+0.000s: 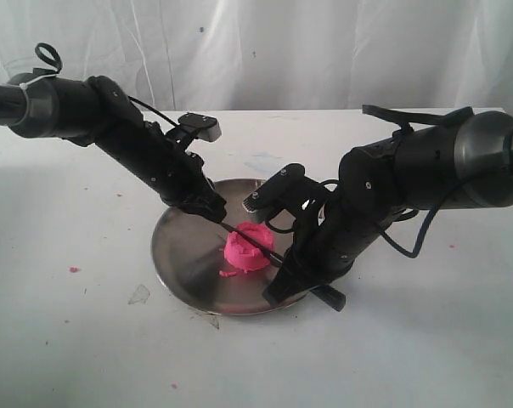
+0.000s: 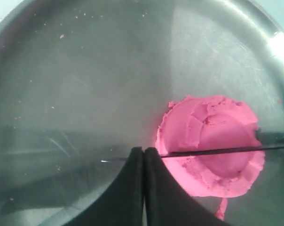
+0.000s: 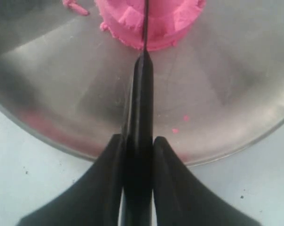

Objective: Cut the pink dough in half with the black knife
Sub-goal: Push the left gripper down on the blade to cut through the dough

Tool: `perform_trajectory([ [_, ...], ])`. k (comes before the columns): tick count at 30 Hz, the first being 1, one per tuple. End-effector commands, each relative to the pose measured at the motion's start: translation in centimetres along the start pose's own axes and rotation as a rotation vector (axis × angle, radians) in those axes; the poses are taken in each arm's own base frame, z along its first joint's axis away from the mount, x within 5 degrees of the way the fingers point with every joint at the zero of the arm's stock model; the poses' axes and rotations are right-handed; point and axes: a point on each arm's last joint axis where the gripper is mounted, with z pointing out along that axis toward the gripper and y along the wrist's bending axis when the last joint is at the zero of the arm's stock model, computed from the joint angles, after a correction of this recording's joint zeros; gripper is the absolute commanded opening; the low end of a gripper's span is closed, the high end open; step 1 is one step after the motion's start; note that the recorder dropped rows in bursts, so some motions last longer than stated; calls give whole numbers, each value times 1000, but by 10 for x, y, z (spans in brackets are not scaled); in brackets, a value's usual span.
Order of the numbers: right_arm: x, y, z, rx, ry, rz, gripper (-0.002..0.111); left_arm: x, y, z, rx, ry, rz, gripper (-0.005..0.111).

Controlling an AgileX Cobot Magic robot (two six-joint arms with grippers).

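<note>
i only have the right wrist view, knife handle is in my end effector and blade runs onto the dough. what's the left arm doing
Observer: The left end effector is shut on the black knife's tip end.
Operator: is the blade centred on the dough
Observer: Roughly; in the left wrist view it crosses the pink dough slightly off the middle.
Operator: dough still one piece?
Observer: Yes, one lump on the steel plate, not split.

**A shiny plate on a white table**

A round steel plate sits in the middle of a white table. Tiny pink crumbs lie on the table left of the plate. A white curtain hangs behind the plate.
</note>
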Motion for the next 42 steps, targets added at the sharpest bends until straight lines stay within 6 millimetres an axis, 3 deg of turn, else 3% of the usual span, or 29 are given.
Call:
perform_trajectory([
  [1,-2,-2,-1,8,-19,-7,0,2,-1,7,20,16,-16,0],
  [8,-2,-2,-1,8,-19,-9,0,3,0,13,10,17,-14,0],
  [14,1,-2,6,2,4,-10,0,-10,-4,4,30,0,13,0],
  [22,1,-2,6,2,6,-10,0,4,1,28,65,64,-10,0],
  [33,-2,-2,-6,9,-26,-12,0,3,0,29,67,61,-11,0],
  [42,2,-2,9,-1,12,-8,0,3,0,28,72,65,-11,0],
])
